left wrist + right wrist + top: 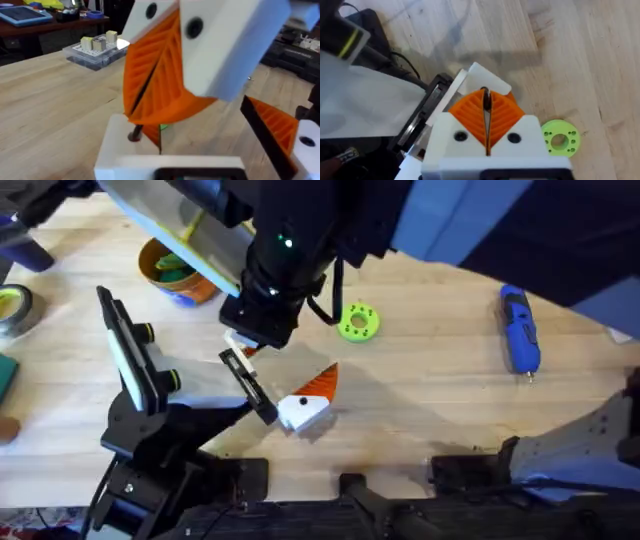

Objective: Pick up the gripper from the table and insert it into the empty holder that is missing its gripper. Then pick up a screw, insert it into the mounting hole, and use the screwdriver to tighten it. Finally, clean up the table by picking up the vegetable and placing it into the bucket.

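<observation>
With the white-and-orange wedge (305,405) lying against the end of the holder (245,380) (seemingly seated), the screw step is judged in hand: a small dark screw (135,135) is pinched in the closed right gripper (486,100), and careful alignment with the mounting hole is needed.

Both arms are black, with angular links and rounded joint housings. A small green light (288,244) glows on the housing of the arm seen large under the overhead camera, and a thin black cable (325,308) loops beside it. The right gripper (486,125) has white blocky finger bodies with round black screw holes and orange ribbed pads (500,114). The left gripper (150,95) is built alike.
</observation>
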### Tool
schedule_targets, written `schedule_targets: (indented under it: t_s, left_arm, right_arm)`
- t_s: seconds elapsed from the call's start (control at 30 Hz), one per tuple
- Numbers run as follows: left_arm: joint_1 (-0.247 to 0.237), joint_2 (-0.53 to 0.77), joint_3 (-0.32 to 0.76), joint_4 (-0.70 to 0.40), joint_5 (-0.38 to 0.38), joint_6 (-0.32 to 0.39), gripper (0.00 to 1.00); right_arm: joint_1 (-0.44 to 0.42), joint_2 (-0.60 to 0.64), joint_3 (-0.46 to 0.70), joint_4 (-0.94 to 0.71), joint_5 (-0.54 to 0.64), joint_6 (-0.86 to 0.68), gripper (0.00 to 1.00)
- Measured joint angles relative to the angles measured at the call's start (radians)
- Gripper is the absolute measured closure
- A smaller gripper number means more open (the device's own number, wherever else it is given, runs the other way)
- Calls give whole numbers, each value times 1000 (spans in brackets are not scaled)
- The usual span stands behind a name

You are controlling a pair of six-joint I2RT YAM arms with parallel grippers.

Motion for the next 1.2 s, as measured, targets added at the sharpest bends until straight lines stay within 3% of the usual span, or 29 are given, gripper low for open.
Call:
schedule_targets:
  t_s: [1.2]
  left_arm:
    - [1,0,0,0,-6,-14,11]
  right_arm:
    - [0,32,0,60,-24,0,986]
